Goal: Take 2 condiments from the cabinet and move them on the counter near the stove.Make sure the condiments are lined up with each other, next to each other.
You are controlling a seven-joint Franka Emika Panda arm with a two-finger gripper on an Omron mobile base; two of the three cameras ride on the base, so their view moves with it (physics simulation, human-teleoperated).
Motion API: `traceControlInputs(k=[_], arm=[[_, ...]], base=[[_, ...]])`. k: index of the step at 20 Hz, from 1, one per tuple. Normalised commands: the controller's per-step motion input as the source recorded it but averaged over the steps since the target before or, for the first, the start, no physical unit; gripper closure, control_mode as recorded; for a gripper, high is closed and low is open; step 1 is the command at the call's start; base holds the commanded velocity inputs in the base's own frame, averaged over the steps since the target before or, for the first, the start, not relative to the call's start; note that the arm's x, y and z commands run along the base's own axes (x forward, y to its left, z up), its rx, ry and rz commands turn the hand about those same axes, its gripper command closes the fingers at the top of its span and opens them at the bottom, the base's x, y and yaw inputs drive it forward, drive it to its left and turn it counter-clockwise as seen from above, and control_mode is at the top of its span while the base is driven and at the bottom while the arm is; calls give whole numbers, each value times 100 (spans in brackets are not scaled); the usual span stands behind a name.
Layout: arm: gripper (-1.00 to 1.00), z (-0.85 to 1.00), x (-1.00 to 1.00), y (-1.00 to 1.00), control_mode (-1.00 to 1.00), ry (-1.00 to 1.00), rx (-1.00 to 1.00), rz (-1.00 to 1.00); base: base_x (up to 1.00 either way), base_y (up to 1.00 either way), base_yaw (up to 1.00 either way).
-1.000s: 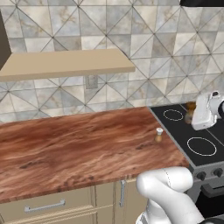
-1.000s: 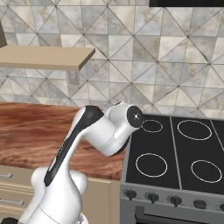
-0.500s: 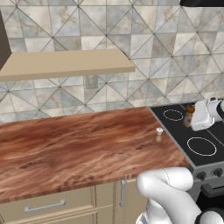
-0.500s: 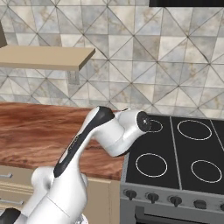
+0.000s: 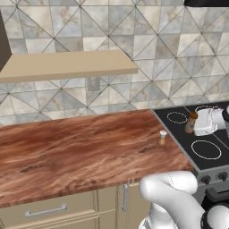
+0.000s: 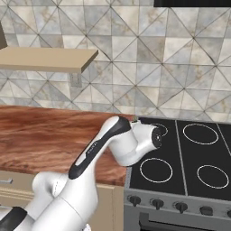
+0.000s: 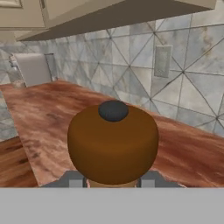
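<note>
We are looking at the reddish-brown wood-grain worktop (image 5: 80, 147), with the black stove (image 5: 203, 147) adjoining its right end. The gripper (image 5: 197, 127) is hovering over the stove's left side, near the rear left burner, and is clamping the brown pepper mill (image 5: 191, 121) between its fingers. In the hand view the pepper mill (image 7: 113, 144) is filling the centre, its rounded brown head topped by a small dark knob, and the two fingertips (image 7: 74, 180) are pressing against it from either side at the bottom. The pale shaker (image 5: 163, 137) with the white cap is standing upright on the worktop, close to the edge that meets the stove and just left of the held mill. We are seeing the two condiments near each other but apart, one on the wood and one above the glass. The beige cabinet shelf (image 5: 67, 65) is hanging on the tiled wall above the worktop's left part. From the right base view, the white arm (image 6: 117, 144) is reaching across the worktop edge toward the stove (image 6: 189, 167).
</note>
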Motion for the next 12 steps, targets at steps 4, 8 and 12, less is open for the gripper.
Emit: traceControlInputs(k=[4,8,12], arm=[[100,-36,14,-8,-100,0,9,0],[100,-36,16,-4,-100,2,5,0],[100,-27,2,-3,-100,8,1,0]], base=[[0,0,0],[0,0,0],[0,0,0]])
